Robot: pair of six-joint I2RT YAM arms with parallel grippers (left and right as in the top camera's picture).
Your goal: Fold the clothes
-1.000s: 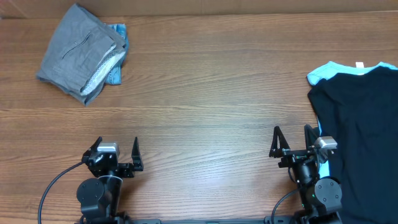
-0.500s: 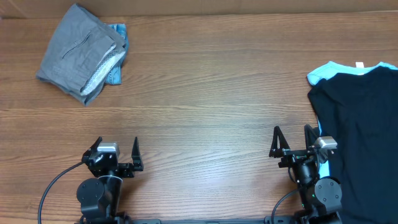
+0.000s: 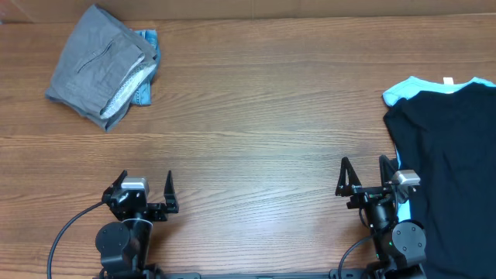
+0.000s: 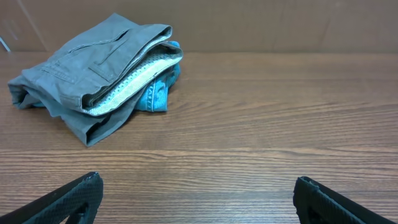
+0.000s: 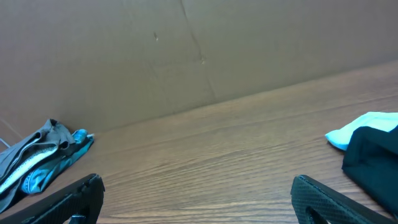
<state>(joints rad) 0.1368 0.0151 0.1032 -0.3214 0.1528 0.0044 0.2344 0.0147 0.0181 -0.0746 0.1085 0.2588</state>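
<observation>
Two robot arms sit at the near edge of a wooden table point(image 3: 271, 116) with five garments in view, none of them in either arm's grasp. The left gripper point(image 3: 146, 180) has its two fingers spread wide and empty, and the right gripper point(image 3: 363, 164) is likewise released, with nothing between its two fingers.

At the far left corner, well apart from both arms, lies one folded pile point(image 3: 101, 66) of three items. Grey trousers point(image 3: 93, 62) are on top, a white knit piece point(image 3: 128, 87) shows along the open edge beneath them, and a blue garment point(image 3: 146, 39) peeks out at the far side. The left wrist view shows the same stack head-on, the trousers point(image 4: 93, 56) over the knit layer point(image 4: 134, 81) with the blue fabric point(image 4: 155, 96) tucked under.

At the right edge two shirts lie flat and unfolded, one on the other. A black shirt point(image 3: 449, 170) covers most of a light blue shirt point(image 3: 407, 89), whose sleeve and collar, with one small white label point(image 3: 447, 82), stick out at the far end. The black shirt's near edge lies just beside the right gripper. Both shirts run out of frame on the right. One brown cardboard wall point(image 5: 186, 50) backs the table
</observation>
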